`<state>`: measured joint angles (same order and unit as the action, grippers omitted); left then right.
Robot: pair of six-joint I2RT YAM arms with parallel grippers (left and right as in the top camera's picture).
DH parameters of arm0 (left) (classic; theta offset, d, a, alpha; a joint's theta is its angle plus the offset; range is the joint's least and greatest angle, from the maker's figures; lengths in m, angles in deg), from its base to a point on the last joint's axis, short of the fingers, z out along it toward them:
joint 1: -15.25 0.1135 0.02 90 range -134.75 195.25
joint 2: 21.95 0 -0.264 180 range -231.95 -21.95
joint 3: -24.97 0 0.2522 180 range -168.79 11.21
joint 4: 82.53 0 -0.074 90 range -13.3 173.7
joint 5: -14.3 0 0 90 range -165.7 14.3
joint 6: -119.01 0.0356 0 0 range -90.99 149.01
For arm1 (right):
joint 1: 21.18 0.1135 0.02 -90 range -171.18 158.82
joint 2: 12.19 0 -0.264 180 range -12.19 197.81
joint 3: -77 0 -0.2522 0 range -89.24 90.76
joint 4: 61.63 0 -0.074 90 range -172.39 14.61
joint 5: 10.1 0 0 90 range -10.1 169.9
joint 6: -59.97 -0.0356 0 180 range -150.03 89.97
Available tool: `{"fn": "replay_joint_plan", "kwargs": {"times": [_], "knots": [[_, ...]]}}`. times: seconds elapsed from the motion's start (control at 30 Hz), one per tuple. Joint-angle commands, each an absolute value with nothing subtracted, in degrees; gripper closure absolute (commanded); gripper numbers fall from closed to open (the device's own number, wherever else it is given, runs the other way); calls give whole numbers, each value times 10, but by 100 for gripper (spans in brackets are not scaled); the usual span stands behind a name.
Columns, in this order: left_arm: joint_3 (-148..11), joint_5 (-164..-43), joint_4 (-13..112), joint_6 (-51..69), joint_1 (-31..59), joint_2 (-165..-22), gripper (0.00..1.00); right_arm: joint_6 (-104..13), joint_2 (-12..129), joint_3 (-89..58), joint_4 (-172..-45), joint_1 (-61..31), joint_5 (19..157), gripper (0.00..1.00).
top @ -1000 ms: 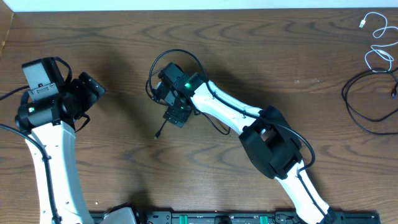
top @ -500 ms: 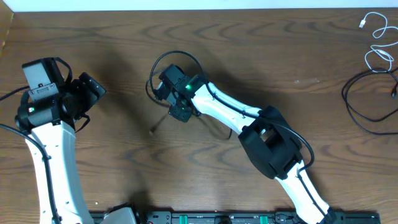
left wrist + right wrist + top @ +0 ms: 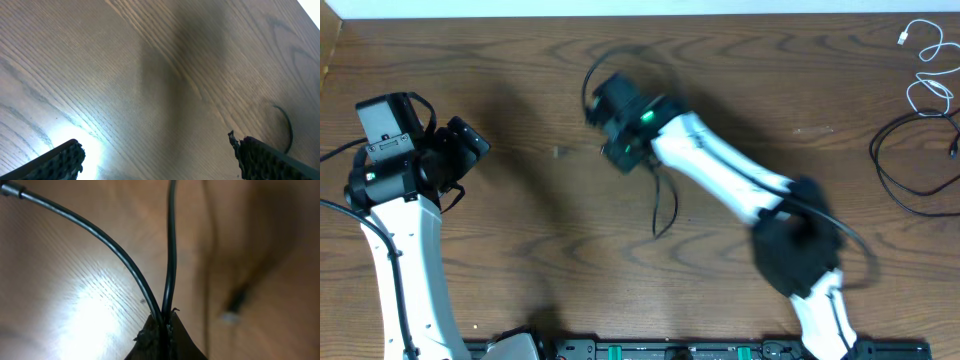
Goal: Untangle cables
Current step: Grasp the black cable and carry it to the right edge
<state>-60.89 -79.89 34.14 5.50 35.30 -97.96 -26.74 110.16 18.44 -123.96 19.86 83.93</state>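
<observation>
My right gripper (image 3: pixel 617 143) is shut on a black cable (image 3: pixel 665 205) over the middle of the table, and its image is blurred. In the right wrist view two strands of the black cable (image 3: pixel 171 245) run out from between the closed fingertips of the right gripper (image 3: pixel 164 326). A blurred plug end (image 3: pixel 234 307) dangles beside them, and the plug end (image 3: pixel 560 152) shows left of the gripper from overhead. My left gripper (image 3: pixel 468 143) stands open at the far left, with nothing between its fingers (image 3: pixel 60 159). A short arc of black cable (image 3: pixel 286 127) lies beyond them.
A white cable (image 3: pixel 925 62) lies coiled at the back right corner. A second black cable (image 3: pixel 910 165) loops next to it at the right edge. A black rail (image 3: pixel 700 350) runs along the front edge.
My right gripper has shut on the black cable and moved back and to the right with it. The cable's loop left the table and its plug end swung back. The left arm stayed still.
</observation>
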Motion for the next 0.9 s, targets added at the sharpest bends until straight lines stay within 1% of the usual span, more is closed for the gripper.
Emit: {"fn": "replay_joint_plan", "kwargs": {"times": [0.0, 0.2, 0.3, 0.53, 0.7, 0.87], "knots": [[-618, -798, 338, 65, 354, -979, 1, -314, 963, 220, -1246, 156, 834, 99], [-618, -798, 338, 65, 354, -979, 1, -349, 809, 220, -1293, 66, 832, 99], [-618, -798, 337, 65, 354, -979, 1, -372, 743, 220, -1333, 3, 829, 99], [-618, -798, 336, 65, 354, -979, 1, -484, 626, 220, -1438, -155, 729, 99], [-618, -798, 336, 64, 354, -979, 1, -530, 588, 220, -1500, -247, 627, 99], [-618, -798, 336, 65, 354, -979, 1, -571, 598, 217, -1562, -320, 535, 99]]}}
